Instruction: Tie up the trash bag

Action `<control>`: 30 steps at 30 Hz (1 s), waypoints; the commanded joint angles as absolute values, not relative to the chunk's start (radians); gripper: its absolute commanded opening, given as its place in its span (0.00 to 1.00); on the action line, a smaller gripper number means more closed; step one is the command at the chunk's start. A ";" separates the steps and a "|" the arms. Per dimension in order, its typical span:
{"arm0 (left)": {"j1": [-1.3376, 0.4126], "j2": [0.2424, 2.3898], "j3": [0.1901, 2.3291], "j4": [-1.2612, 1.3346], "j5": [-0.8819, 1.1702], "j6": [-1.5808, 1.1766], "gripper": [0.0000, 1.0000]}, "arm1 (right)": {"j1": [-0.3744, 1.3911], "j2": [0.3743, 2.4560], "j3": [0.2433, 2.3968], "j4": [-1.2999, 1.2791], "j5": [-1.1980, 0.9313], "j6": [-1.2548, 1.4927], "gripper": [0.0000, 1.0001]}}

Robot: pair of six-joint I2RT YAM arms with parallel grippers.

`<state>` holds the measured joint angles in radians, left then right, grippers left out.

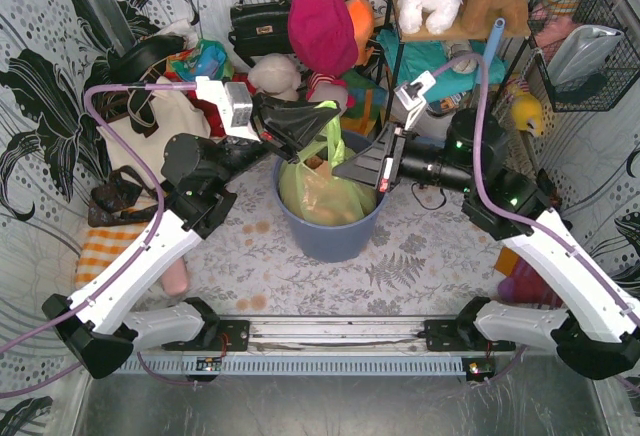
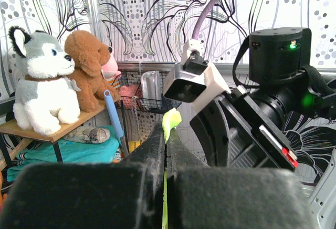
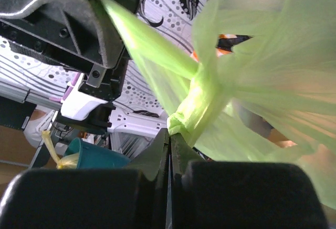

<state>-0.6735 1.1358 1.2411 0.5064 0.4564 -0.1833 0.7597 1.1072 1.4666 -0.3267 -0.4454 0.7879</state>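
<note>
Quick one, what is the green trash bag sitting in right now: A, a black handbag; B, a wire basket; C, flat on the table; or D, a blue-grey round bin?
D: the top view shows the trash bag standing inside the blue-grey round bin.

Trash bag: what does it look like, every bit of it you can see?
The trash bag is thin, see-through lime-green plastic, sitting in the round blue-grey bin with tan crumpled paper showing through. Its top is pulled up into two stretched strips meeting in a bunched twist. The left gripper pinches one strip; the right gripper pinches the other.
</note>
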 commanded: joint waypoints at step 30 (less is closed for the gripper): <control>-0.677 1.147 1.246 0.527 0.450 -0.186 0.00 | 0.998 1.220 1.410 -0.131 0.150 0.676 0.00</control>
